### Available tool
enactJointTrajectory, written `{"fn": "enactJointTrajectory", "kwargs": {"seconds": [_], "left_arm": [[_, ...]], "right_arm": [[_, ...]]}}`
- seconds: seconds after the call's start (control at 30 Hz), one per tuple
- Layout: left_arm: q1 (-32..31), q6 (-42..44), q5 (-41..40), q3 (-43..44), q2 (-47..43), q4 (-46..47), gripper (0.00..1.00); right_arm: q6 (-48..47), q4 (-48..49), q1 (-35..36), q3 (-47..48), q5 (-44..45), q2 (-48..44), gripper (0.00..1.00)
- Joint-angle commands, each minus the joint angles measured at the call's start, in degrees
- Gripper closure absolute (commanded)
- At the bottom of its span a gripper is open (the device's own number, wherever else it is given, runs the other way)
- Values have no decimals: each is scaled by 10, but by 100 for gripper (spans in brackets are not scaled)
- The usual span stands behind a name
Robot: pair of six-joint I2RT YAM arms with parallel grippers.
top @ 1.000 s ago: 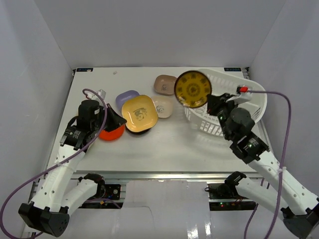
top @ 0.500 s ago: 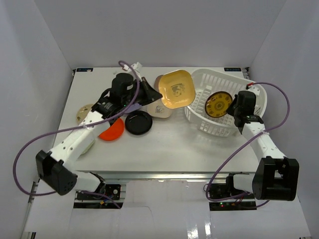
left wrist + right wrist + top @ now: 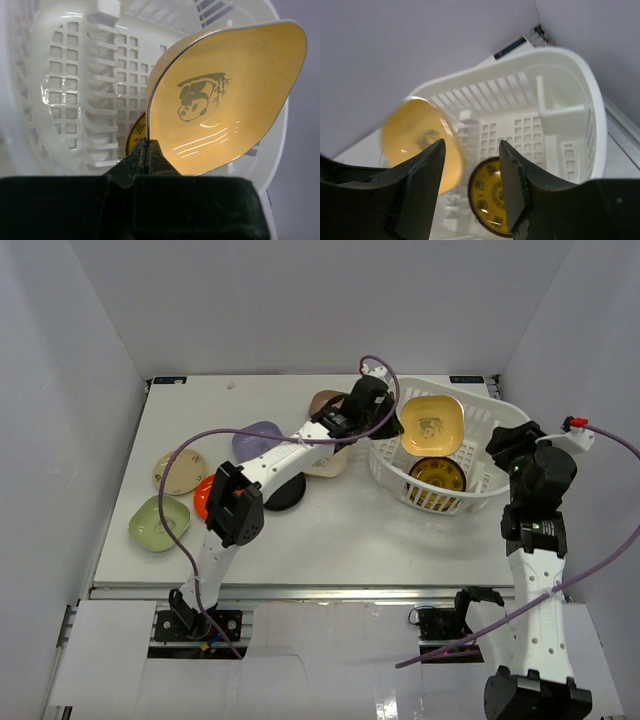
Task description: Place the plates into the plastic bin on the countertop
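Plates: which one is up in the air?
The yellow panda plate, pinched by the left fingers above the bin; the others lie on the table or in the bin.

From my seat the yellow plate [image 3: 225, 100] reads as smooth, glossy plastic with bright highlight streaks across it, and the gold plate [image 3: 490, 205] shines the same way. I see the plastic bin [image 3: 75, 100] as white moulded plastic with a soft sheen on its lattice. The countertop [image 3: 340, 530] looks plain matt white with a metal front edge.
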Motion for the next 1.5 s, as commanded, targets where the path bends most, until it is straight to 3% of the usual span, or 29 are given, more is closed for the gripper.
{"fn": "enactJointTrajectory", "kwargs": {"seconds": [0.0,0.17,0.2,0.23,0.37,0.43,0.53,0.63,0.67,0.77,0.8,0.9,1.0,1.03,1.07,1.17,1.27,1.47], "left_arm": [[-28,9,9,95,56,-41,100],[-34,-6,54,145,123,-57,100],[-34,-6,64,145,127,-56,94],[-34,-2,67,146,125,-55,74],[-32,24,56,146,84,-49,19],[-22,38,52,147,55,-47,12],[1,52,34,103,-33,-46,11],[35,60,-9,-68,-181,-17,14],[54,57,-43,-194,-273,15,16],[113,25,-80,-389,-413,60,21],[124,14,-93,-500,-497,59,23],[172,-34,-140,-676,-641,43,26],[195,-97,-223,-759,-724,-8,28],[198,-118,-240,-800,-765,-24,29],[204,-149,-254,-819,-782,-39,29],[222,-214,-306,-881,-827,-64,28],[254,-240,-297,-922,-828,-39,15],[326,-230,-232,-948,-754,32,15]], "right_arm": [[0,-17,-7,41,1,-41,48],[4,-41,-6,66,-42,-60,48],[1,-45,-6,68,-49,-65,48],[-3,-50,-5,75,-55,-67,48],[-9,-67,-4,101,-112,-70,45],[-11,-68,-3,106,-141,-72,45],[-12,-60,1,107,-205,-66,44],[-2,-27,10,84,-283,-64,39],[4,-18,21,70,-308,-62,38],[5,5,71,54,-317,-48,38],[0,6,105,49,-304,-43,37],[-2,23,300,27,-190,-16,37],[22,89,417,-2,-38,17,37],[41,112,485,-26,0,28,37],[49,164,515,-39,79,53,37],[83,275,612,-85,200,127,37],[122,352,660,-107,260,230,35],[233,408,676,-62,278,433,35]]}}
